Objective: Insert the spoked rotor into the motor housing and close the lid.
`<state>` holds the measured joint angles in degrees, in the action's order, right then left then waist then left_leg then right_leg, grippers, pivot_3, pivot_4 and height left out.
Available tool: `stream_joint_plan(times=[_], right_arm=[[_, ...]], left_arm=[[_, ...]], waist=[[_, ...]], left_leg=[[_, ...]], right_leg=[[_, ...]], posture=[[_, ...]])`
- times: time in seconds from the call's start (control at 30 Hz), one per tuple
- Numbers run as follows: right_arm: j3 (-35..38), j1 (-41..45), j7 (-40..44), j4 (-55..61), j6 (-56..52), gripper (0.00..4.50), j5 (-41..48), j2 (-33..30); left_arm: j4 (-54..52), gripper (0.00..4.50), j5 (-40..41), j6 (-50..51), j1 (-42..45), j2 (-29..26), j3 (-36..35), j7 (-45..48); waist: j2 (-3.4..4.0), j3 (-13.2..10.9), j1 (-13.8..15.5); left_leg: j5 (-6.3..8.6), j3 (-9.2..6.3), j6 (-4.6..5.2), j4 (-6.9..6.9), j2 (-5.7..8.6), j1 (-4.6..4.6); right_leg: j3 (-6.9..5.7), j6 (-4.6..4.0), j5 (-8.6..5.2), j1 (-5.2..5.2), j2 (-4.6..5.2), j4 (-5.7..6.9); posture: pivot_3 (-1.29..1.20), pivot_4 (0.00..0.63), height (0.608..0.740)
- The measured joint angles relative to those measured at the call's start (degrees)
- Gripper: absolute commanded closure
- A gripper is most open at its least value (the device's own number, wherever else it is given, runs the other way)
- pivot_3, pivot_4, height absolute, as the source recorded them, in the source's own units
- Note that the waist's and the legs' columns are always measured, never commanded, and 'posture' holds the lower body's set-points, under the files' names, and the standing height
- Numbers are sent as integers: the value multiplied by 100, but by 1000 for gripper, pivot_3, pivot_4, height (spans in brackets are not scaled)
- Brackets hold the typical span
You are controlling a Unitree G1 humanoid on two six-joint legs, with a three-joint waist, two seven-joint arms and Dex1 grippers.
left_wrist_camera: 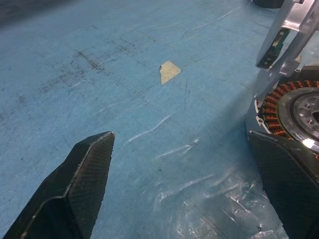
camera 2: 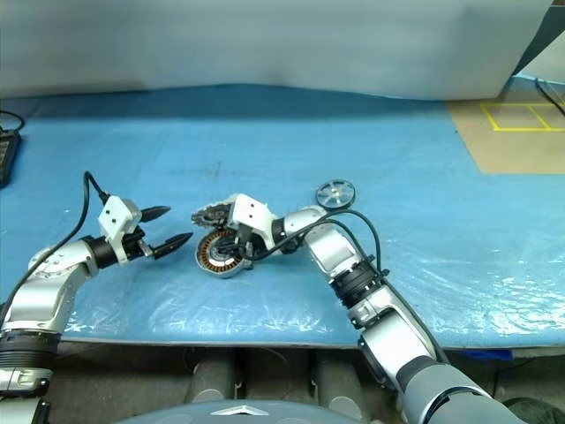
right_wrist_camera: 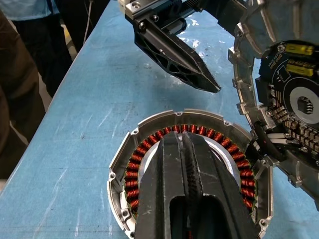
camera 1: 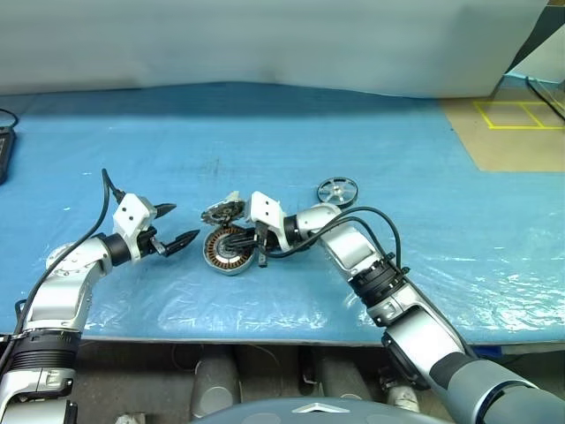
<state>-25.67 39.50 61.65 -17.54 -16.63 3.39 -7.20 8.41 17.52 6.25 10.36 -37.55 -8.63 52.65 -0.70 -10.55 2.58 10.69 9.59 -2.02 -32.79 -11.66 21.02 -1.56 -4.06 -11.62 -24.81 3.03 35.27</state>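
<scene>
The motor housing point(camera 1: 228, 251), a shallow silver can with copper windings, lies on the blue mat. My right gripper point(right_wrist_camera: 182, 138) hovers over its centre, fingers pressed together with nothing between them. The lid point(right_wrist_camera: 294, 99), jagged-edged with a dark circuit face, stands tilted against the housing's far side point(camera 1: 221, 212). The spoked rotor point(camera 1: 337, 191) lies flat on the mat to the right, behind my right forearm. My left gripper point(camera 1: 184, 223) stands open just left of the housing, pointing at it, its fingers point(left_wrist_camera: 75, 189) empty.
A person in dark clothes point(right_wrist_camera: 25, 74) stands by the table's edge. A dark device point(camera 1: 4, 150) lies at the far left. The mat's front edge point(camera 1: 265, 331) runs close below the arms. Yellow floor tape point(camera 1: 521, 115) shows at the back right.
</scene>
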Motion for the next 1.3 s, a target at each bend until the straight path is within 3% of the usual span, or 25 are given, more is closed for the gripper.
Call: stream_joint_plan(times=[1.3], right_arm=[[-143,279,-83,-496,350,4456,-344,-1]], left_arm=[[242,0,-88,-222,81,167,141,-46]], waist=[[0,0,-6]], left_leg=[[0,0,0,-5,0,-2]], right_leg=[[1,0,0,-1,0,8]], posture=[[0,150,740]])
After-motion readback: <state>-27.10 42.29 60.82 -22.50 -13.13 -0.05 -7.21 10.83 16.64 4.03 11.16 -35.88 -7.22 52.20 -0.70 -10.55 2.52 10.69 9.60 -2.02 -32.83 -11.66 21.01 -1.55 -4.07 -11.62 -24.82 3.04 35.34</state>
